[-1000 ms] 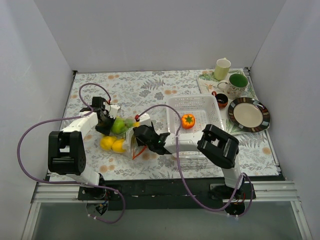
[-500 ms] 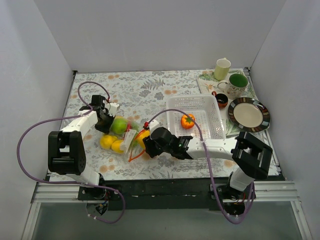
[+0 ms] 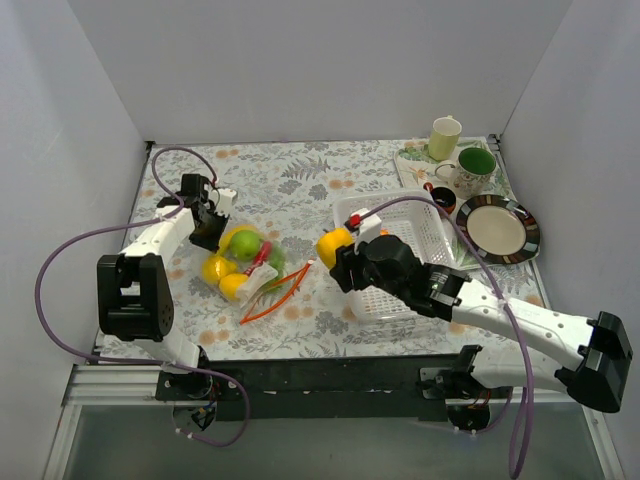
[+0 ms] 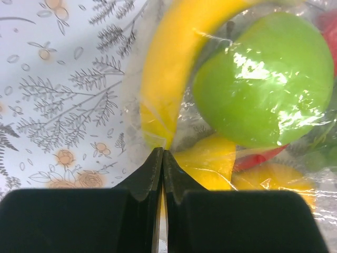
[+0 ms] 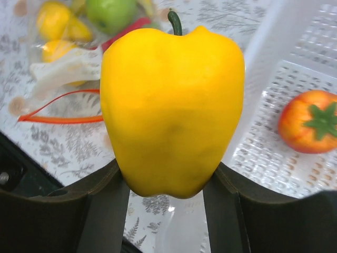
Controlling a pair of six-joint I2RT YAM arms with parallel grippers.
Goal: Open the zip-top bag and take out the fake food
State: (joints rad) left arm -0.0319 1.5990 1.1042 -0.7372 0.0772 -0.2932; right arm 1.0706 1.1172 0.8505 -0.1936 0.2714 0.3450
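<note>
The clear zip-top bag [image 3: 245,268] lies left of centre, its red-orange zip strip [image 3: 276,296] splayed toward the front. Fake food is still inside it: a green apple [image 4: 263,79], a banana [image 4: 168,68] and yellow pieces [image 3: 215,270]. My left gripper [image 3: 213,228] is shut, pinching the bag's far end [image 4: 162,153]. My right gripper [image 3: 335,250] is shut on a yellow bell pepper [image 5: 171,105], held in the air at the left edge of the white basket [image 3: 392,198]. An orange-red tomato [image 5: 309,121] lies in the basket [image 5: 274,47].
At the back right stand a cream mug [image 3: 446,137], a green-lined mug [image 3: 475,165], a small dark bowl [image 3: 441,201] and a striped plate [image 3: 497,228]. White walls close in the table on the left, back and right.
My right arm drew the yellow pepper out of the bag's mouth and swung it right, up to the basket. The bag shifted slightly and its zip strip spread open. The left gripper kept its hold.
</note>
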